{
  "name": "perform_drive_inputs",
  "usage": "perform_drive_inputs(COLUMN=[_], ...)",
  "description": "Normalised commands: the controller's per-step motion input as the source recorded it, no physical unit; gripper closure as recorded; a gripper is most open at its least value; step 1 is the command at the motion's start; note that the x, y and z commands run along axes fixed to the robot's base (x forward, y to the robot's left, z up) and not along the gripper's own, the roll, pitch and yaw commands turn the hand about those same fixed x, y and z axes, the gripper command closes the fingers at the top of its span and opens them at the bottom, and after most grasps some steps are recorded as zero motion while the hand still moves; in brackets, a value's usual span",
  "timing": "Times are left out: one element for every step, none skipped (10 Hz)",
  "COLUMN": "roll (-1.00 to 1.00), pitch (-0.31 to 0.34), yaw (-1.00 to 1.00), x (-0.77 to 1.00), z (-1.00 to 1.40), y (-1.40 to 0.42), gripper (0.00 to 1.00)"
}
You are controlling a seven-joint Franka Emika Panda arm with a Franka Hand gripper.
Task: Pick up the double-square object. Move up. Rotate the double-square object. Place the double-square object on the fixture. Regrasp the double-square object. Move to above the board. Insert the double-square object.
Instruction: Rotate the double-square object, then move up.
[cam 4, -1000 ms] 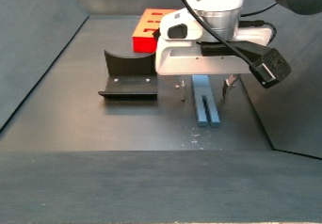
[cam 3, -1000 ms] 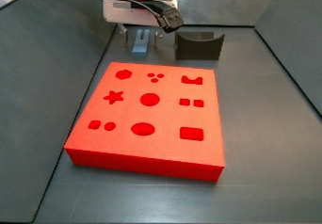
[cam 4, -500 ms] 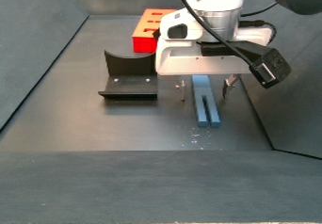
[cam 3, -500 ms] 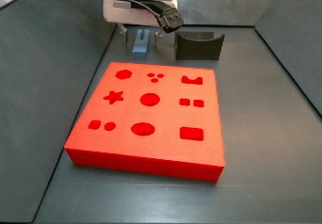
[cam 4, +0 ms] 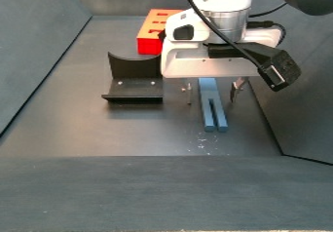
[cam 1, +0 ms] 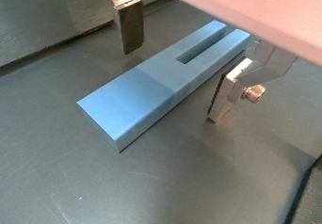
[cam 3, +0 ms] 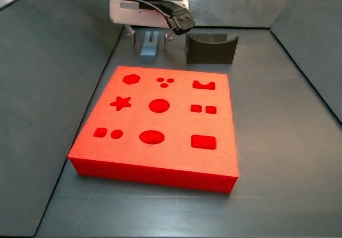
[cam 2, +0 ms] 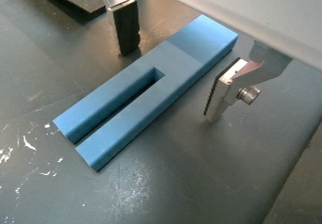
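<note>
Step in hand: the first one, picking up the double-square object [cam 4: 213,113]; I judge nothing beyond the approach is done.
Claw: the claw [cam 1: 176,60] is low over the surface [cam 4: 130,134], spread, with one finger on each side of the block and a clear gap at both.
Fingers: in both wrist views the silver fingers [cam 2: 232,94] stand apart from the blue-grey sides, so nothing is pinched yet.
Task's thing: the double-square object [cam 2: 149,88] lies flat on the surface, just beside the fixture [cam 4: 130,80] and short of the board [cam 3: 163,117].
Next move: the fingers need to press in evenly on the long sides, then lift straight up; a skewed squeeze could twist the slim block.
Wrist and side views: they show the long slot in the block's top [cam 1: 208,47] and the gaps beside each finger.
Side views only: they show the layout, with the board's cutouts in full in a side view and the fixture's notch [cam 3: 210,46] beyond it.
</note>
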Motion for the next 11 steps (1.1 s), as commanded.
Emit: perform_drive_inputs(roll=[-0.15, -0.15, -0.15, -0.15, -0.15, -0.15, 0.00, 0.00, 0.00, 0.01, 0.03], pitch=[-0.049, -0.049, -0.049, -0.049, -0.049, -0.049, 0.000, 0.000, 0.013, 0.022, 0.033], yaw=[0.00, 0.00, 0.00, 0.00, 0.00, 0.00, 0.00, 0.00, 0.00, -0.01, -0.02], x=[0.02, 0.02, 0.02, 0.02, 0.02, 0.02, 0.00, 0.00, -0.02, -0.03, -0.02], z=[-0.18, -0.18, -0.18, -0.18, -0.18, -0.18, 0.00, 0.83, 0.81, 0.71, 0.54], y=[0.01, 0.01, 0.01, 0.01, 0.01, 0.01, 0.00, 0.00, 0.00, 0.00, 0.01], gripper=[0.00, 0.00, 0.00, 0.00, 0.00, 0.00, 1.00, 1.00, 1.00, 1.00, 1.00])
